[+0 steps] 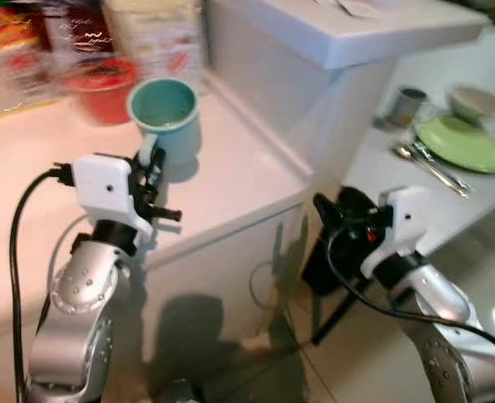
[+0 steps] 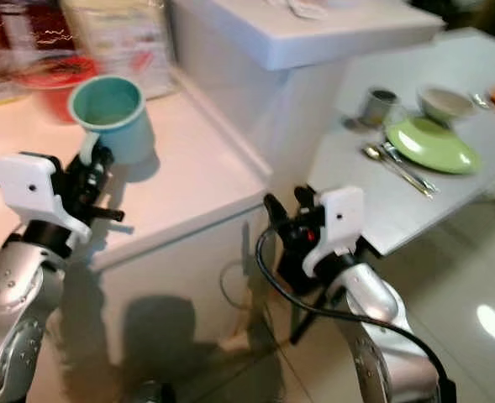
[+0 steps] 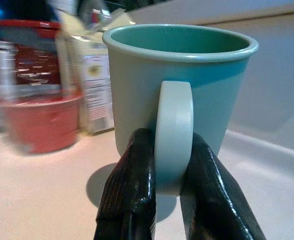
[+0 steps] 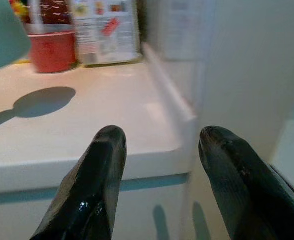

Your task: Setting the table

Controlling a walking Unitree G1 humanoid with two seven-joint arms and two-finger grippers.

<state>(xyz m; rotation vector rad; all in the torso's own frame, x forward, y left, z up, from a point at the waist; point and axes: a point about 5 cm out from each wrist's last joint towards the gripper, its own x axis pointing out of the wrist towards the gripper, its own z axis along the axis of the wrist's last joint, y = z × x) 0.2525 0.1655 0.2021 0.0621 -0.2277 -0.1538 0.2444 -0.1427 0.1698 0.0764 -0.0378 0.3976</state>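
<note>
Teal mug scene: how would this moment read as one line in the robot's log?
left gripper: shut on teal mug handle, lifted off counter | right gripper: open, idle | table: mugless

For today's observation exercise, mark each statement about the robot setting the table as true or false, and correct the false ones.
1. The left claw grips the teal mug by its handle. True.
2. The right claw holds a spoon. False: it is open and empty.
3. A green plate lies on the white table. True.
4. The red bowl sits on the green plate. False: it stands on the counter behind the mug.
</note>
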